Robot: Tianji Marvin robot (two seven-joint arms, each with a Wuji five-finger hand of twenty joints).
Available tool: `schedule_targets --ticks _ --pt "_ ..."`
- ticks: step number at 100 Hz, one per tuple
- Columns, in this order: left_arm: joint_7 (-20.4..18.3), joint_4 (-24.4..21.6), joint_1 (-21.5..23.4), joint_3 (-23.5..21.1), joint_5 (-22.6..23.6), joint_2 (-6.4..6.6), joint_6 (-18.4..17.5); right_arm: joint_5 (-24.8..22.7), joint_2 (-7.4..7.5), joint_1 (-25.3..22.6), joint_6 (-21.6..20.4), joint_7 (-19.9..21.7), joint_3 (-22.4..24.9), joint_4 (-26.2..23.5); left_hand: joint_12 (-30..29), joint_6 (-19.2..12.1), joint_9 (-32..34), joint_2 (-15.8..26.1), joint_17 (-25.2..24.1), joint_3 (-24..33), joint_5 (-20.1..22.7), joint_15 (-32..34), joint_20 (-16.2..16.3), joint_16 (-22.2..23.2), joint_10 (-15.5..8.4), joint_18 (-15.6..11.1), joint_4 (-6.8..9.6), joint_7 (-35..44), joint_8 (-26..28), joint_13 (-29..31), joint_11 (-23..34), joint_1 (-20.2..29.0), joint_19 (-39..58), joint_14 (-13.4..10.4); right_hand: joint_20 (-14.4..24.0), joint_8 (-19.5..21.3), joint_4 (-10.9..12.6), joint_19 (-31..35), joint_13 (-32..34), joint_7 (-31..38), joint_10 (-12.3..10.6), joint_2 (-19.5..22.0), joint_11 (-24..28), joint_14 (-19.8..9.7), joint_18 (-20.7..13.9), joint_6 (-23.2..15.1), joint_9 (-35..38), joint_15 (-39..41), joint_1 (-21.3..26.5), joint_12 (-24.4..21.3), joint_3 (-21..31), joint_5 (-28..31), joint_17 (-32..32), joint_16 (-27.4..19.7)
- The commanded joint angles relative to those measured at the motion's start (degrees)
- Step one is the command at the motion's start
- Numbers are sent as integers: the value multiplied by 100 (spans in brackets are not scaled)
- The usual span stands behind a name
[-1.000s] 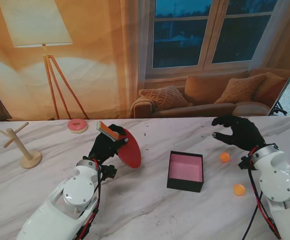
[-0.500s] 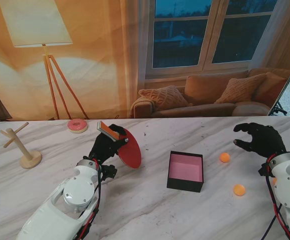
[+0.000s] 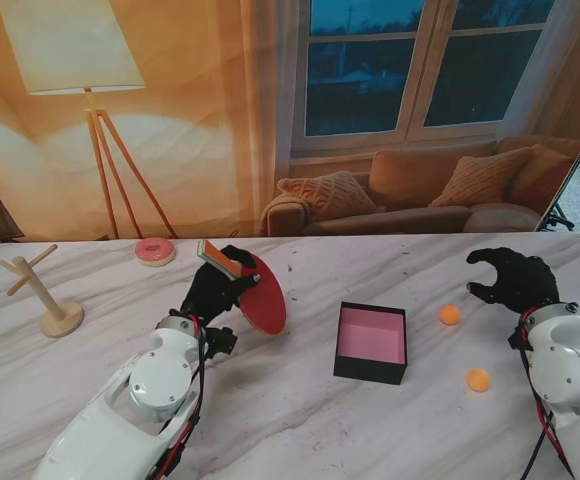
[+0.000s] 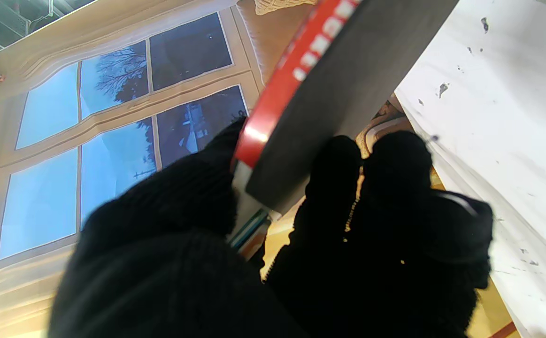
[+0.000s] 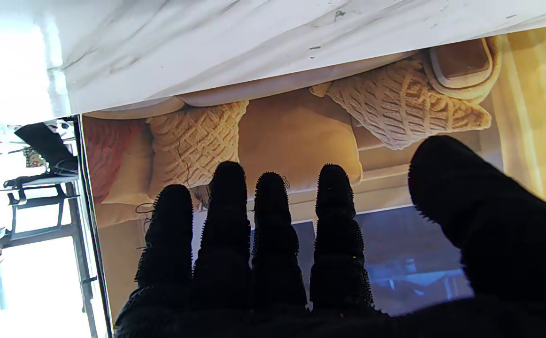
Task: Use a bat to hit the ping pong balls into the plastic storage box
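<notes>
The left robot hand (image 3: 213,290) grips the bat (image 3: 261,296), left of the storage box (image 3: 371,343). Both balls (image 3: 450,315) lie right of the box, nearer the empty, loosely curled right robot hand (image 3: 511,279).

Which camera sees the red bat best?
The stand view: the whole bat shows there, held by the left hand. The left wrist view shows only its edge and dark face close up. The right wrist view misses it.

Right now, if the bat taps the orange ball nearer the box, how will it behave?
The ping pong ball is round and sits free on the smooth marble table, so it will probably roll readily. It looks light, so a firm tap from the bat may send it skipping past the storage box. The box walls stand upright; a rolling ball likely bounces off.
</notes>
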Motion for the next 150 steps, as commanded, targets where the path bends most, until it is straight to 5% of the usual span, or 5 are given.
schedule_targets --ticks 1,53,79,111,150 --pt "-83 -50 16 -33 -6 -27 -32 -68 -45 119 158 -13 -150 142 186 363 71 157 54 158 11 220 73 75 -523 -517 -94 245 75 -69 219 347 332 681 -50 -35 -35 -28 -193 -73 -77 -169 4 3 -33 4 -322 -7 -27 -74 308 -236 -120 -70" --pt "-604 -164 129 -449 46 149 -57 -414 4 751 1133 122 -1093 732 189 356 72 157 54 162 13 225 72 79 -526 -517 -96 251 79 -71 225 344 333 683 -91 -41 -100 69 -308 141 -72 -470 153 76 53 10 -476 76 71 -171 376 -103 -207 -108" --pt "-573 -166 144 -472 70 149 -114 -421 45 778 1248 450 -1286 790 188 354 77 157 54 172 20 233 71 82 -525 -517 -97 252 77 -70 227 341 333 687 -8 -4 -148 522 -33 397 216 -883 474 222 233 519 33 404 -35 24 257 390 -105 33" --pt "-534 -185 156 -481 85 143 -112 -619 98 505 1231 816 -1359 488 193 345 74 160 54 175 20 246 71 88 -532 -517 -98 251 79 -72 232 335 333 685 -78 -62 -187 602 -11 295 287 -1206 445 278 294 780 136 395 -109 122 360 411 -121 40" --pt "-547 -181 153 -481 86 146 -117 -765 101 786 1457 557 -1838 914 193 340 82 155 54 180 20 251 70 89 -539 -517 -99 250 80 -71 234 329 333 681 -94 -39 -223 871 14 211 302 -1280 377 337 375 356 -195 487 -17 149 532 -22 -51 79"
